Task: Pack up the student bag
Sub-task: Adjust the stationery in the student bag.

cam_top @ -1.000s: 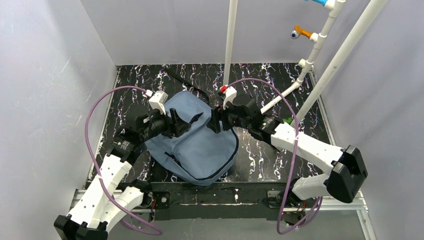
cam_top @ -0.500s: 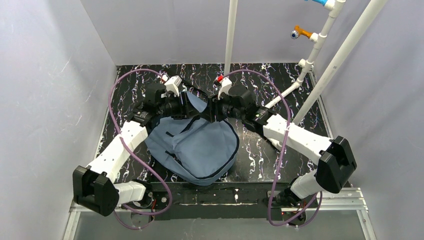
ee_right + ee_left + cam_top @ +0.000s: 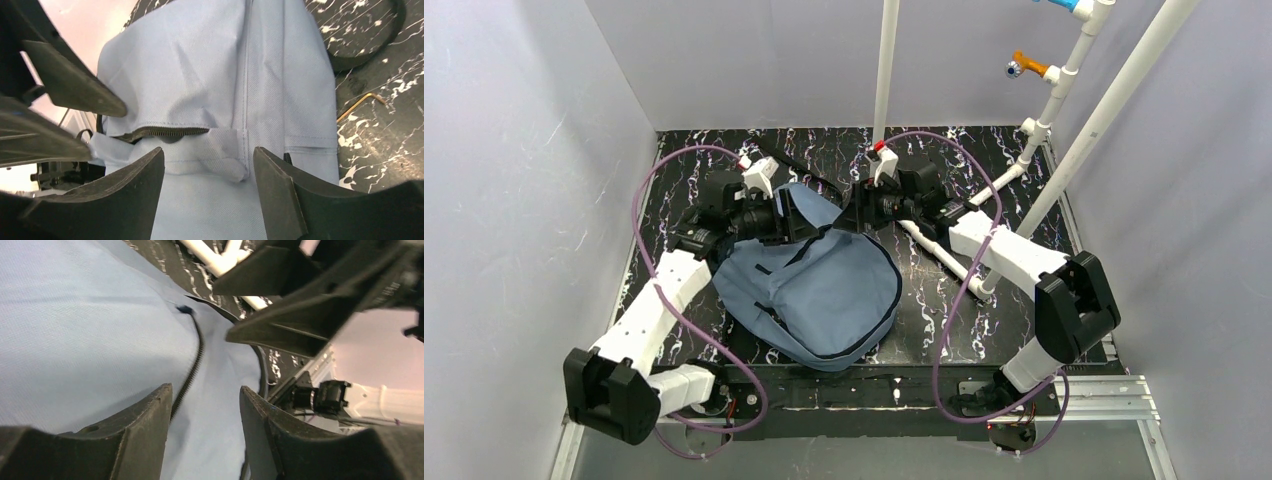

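The student bag (image 3: 824,290) is matt slate-blue woven cloth with a fine twill rib, and it creases softly. Its zipper (image 3: 165,132) has a dark coil of teeth with a slight sheen. The jaws of the left gripper (image 3: 202,405) and right gripper (image 3: 207,170) are matt black plastic, faintly grainy. The table (image 3: 924,300) is smooth and black with white marbling. The pipes (image 3: 886,60) are smooth white plastic.

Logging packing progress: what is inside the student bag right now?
The student bag has its zipper slightly parted, showing only a dark slit. No contents are visible there, and the blue fabric covers the rest of the interior.
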### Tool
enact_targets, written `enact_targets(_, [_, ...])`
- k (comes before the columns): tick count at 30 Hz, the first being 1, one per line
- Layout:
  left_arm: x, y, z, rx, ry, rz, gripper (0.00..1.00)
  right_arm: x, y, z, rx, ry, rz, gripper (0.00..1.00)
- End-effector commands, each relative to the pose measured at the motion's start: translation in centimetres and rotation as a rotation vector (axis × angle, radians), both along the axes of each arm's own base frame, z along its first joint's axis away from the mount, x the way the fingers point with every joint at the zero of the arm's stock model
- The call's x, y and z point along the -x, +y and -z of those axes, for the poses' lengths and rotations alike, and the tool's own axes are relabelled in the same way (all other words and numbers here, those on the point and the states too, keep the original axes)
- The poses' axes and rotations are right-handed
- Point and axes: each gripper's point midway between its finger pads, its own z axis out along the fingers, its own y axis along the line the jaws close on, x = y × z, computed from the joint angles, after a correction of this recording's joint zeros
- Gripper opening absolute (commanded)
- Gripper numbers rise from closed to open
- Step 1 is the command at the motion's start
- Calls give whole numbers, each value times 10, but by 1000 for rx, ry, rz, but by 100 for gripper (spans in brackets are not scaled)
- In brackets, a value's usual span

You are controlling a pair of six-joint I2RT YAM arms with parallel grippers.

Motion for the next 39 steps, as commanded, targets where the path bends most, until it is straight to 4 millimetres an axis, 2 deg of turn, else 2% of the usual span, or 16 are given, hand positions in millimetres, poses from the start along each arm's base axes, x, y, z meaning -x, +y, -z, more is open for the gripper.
enact_targets(1, [45, -5, -28, 68, -47, 153, 52, 17, 6, -9, -2, -15, -122, 75])
enact_targets(4, [60, -8, -30, 92, -43, 218, 51, 20, 0, 0, 22, -7, -115, 78])
enact_targets(7, [60, -8, -16, 83, 6, 206, 47, 24, 3, 2, -3, 8, -128, 77])
enact_targets(10, [55, -9, -2, 31, 2, 189, 45, 22, 4, 1, -20, 2, -115, 68])
enact_targets(13, [50, -9, 11, -81, -59, 154, 48, 21, 6, -5, -41, -9, -109, 61])
enact_targets(15, [47, -6, 14, -110, -62, 119, 45, 20, 6, -10, -52, -17, -104, 52])
enact_targets(17, [46, -2, 6, -91, -89, 72, 41, 22, 7, -13, -53, -25, -93, 43])
enact_targets(20, [47, 1, -14, -26, -161, 13, 44, 27, 10, -20, -49, -80, -59, 28])
enact_targets(23, [43, 30, -31, -77, -180, -161, 54, 24, 10, -30, -53, -147, 10, 17])
enact_targets(26, [43, 67, -38, -174, -159, -346, 60, 21, 10, -32, -55, -175, 33, 10])
enact_targets(28, [46, 90, -38, -228, -134, -457, 66, 22, 12, -33, -48, -196, 35, 9])
enact_targets(30, [51, 104, -36, -261, -101, -518, 71, 23, 13, -37, -27, -219, 36, 9])
enact_targets(33, [58, 106, -32, -255, -67, -527, 74, 28, 11, -51, -15, -276, 42, 36])
enact_targets(34, [61, 107, -30, -249, -52, -536, 74, 28, 12, -51, -17, -272, 35, 38])
enact_targets(35, [63, 109, -27, -241, -38, -554, 74, 29, 13, -45, -3, -250, 29, 36])
enact_targets(39, [67, 124, -12, -236, -18, -661, 72, 36, 20, -17, 7, -172, -1, 12])
